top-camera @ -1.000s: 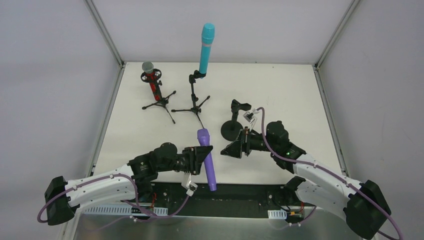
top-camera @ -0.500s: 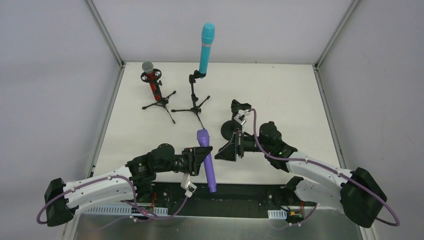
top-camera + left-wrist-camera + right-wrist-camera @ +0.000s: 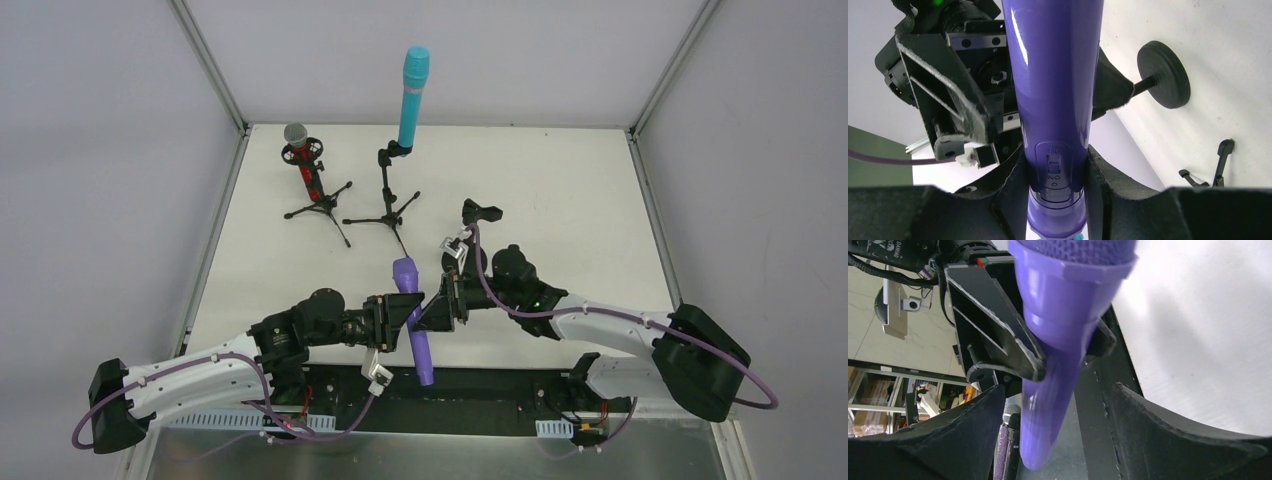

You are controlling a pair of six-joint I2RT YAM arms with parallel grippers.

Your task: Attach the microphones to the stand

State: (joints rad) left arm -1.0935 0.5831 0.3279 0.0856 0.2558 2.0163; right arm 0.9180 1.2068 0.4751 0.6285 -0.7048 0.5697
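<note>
My left gripper (image 3: pixel 403 315) is shut on the purple microphone (image 3: pixel 414 330) and holds it above the table's near edge, head pointing away. In the left wrist view its fingers (image 3: pixel 1100 185) clamp the purple microphone (image 3: pixel 1053 75) at the switch. My right gripper (image 3: pixel 437 312) is open, with its jaws on either side of the microphone's body. In the right wrist view the purple microphone (image 3: pixel 1058 330) hangs between the spread fingers (image 3: pixel 973 430) without clear contact. The red microphone (image 3: pixel 303 160) sits in a small tripod stand. The cyan microphone (image 3: pixel 412 95) stands upright in a taller tripod stand (image 3: pixel 385 205).
A third stand with a round base (image 3: pixel 1164 75) and an empty clip (image 3: pixel 481 212) is behind my right arm. A black strip (image 3: pixel 480 385) runs along the near table edge. A dark microphone (image 3: pixel 1007 440) lies below, seen past the right fingers. Frame posts stand at the far corners.
My right arm has swung left from beside the round-base stand to the purple microphone, and its open jaws now straddle it. The left gripper has kept its hold and stayed still.
</note>
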